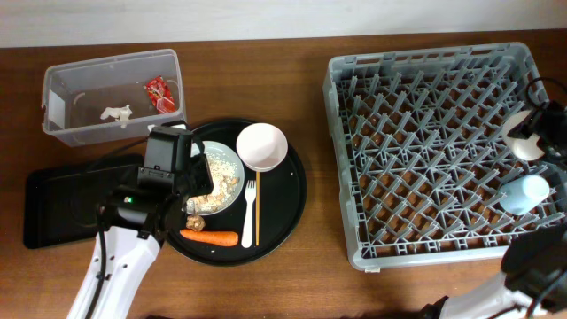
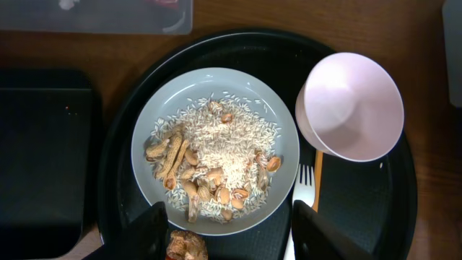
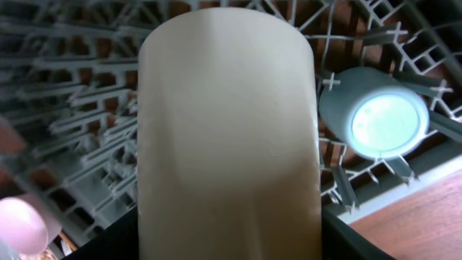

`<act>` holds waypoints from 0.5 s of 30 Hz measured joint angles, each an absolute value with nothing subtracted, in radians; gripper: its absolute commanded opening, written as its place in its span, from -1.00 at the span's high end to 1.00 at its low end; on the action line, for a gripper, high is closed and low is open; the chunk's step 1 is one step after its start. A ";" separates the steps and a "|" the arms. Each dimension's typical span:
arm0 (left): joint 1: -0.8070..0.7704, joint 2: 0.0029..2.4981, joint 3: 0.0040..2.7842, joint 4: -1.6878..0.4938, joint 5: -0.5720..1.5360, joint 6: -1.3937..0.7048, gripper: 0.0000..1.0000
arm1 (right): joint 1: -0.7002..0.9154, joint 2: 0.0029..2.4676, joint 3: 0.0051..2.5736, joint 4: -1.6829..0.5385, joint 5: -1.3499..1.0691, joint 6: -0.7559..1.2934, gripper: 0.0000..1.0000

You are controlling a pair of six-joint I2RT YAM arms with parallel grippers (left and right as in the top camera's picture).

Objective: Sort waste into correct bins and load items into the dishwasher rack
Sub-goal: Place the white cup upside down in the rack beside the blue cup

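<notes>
The right gripper (image 3: 227, 242) is grasping the cream cup (image 3: 227, 130) and holding it over the right edge of the dishwasher rack (image 1: 337, 133). The cup is just beside the light-blue cup (image 3: 379, 115), which is standing among the pegs, apparently inverted.

Step in hand: loading the cream cup. The next move is likely calling for lowering it between the pegs, clear of the blue cup, then releasing.

The left gripper (image 2: 232, 224) is hovering with jaws released above the near rim of the round plate (image 2: 166, 108). The plate is carrying rice crumbs (image 2: 224, 144) on the black serving tray (image 2: 361, 209). The brown lump (image 2: 186, 245) is lying between the fingers.
</notes>
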State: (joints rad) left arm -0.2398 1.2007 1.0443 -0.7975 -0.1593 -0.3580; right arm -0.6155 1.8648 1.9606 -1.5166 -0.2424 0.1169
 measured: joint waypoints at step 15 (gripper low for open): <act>-0.240 1.200 1.044 -0.805 -0.166 -0.358 -0.08 | -0.620 2.130 2.029 -1.496 -0.180 0.161 -0.97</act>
